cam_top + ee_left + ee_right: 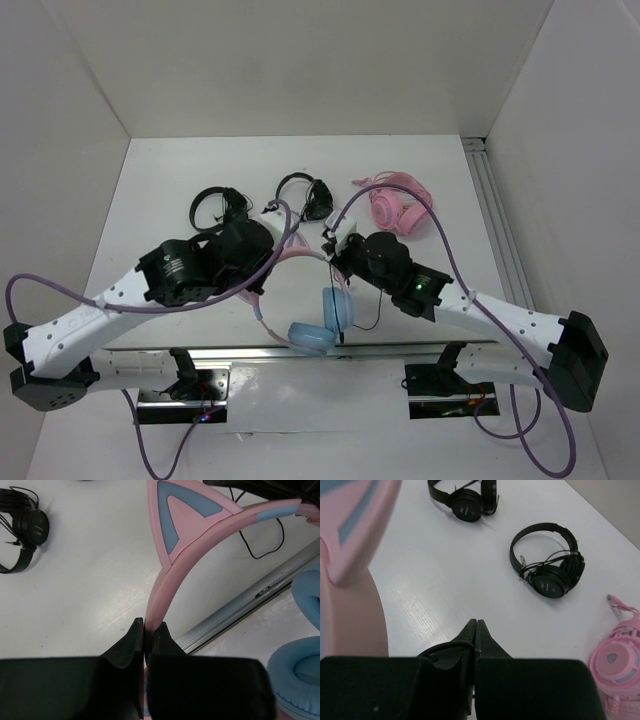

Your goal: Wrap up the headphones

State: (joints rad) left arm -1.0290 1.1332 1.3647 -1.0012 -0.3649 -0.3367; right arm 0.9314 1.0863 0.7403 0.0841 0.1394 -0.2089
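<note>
Headphones (325,318): at the near edge of the bench (180,190), between the arms. Left tool (145,630) clamped on the pink headband (165,575). Right tool (475,625) pinched shut, apparently on the thin black cable (255,556). Likely light, with a springy band and a limp cable. Best grasped at the band.

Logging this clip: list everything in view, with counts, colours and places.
blue headphones: one, light blue cups, pink cat-ear headband, front centre
cable: one, thin, black, trailing from the blue headphones
black headphones: two, black, back left and back centre
pink headphones: one, all pink, back right
table: one, white, under everything
left end effector: one, black, shut on the pink headband
right end effector: one, black, shut on the cable
</note>
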